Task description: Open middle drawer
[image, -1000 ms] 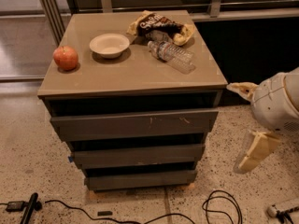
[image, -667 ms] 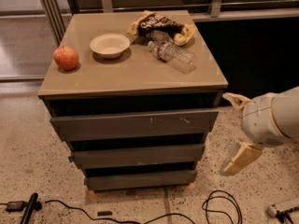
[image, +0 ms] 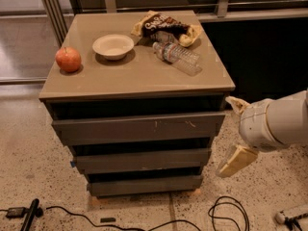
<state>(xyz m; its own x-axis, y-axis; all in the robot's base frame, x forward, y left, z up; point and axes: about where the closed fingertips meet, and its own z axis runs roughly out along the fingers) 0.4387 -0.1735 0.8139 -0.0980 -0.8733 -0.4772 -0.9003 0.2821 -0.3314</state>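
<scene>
My tool has come in leftward over the last second. It now hangs just off the right side of the drawer unit, about level with the gap between the top and middle fronts. Its two tan fingers are spread wide, one high and one low, with nothing between them. It is near the cabinet's right edge but not touching it, as far as I can see.

The middle drawer sits shut, its plain front set back a little under the top front, which carries the pale scratches. The bottom front lies below it, set back again.

I take the shift to mean the approach is under way but no contact is made, so the opening itself has not begun. The tool is off to the side of the front, not before it. I judge it must next come round and down to catch an edge of that handle-less front.

On the surface above, an apple, a bowl, a snack bag and a water bottle lie as they did. The bottle, on its side, could roll if the unit is jolted.
</scene>
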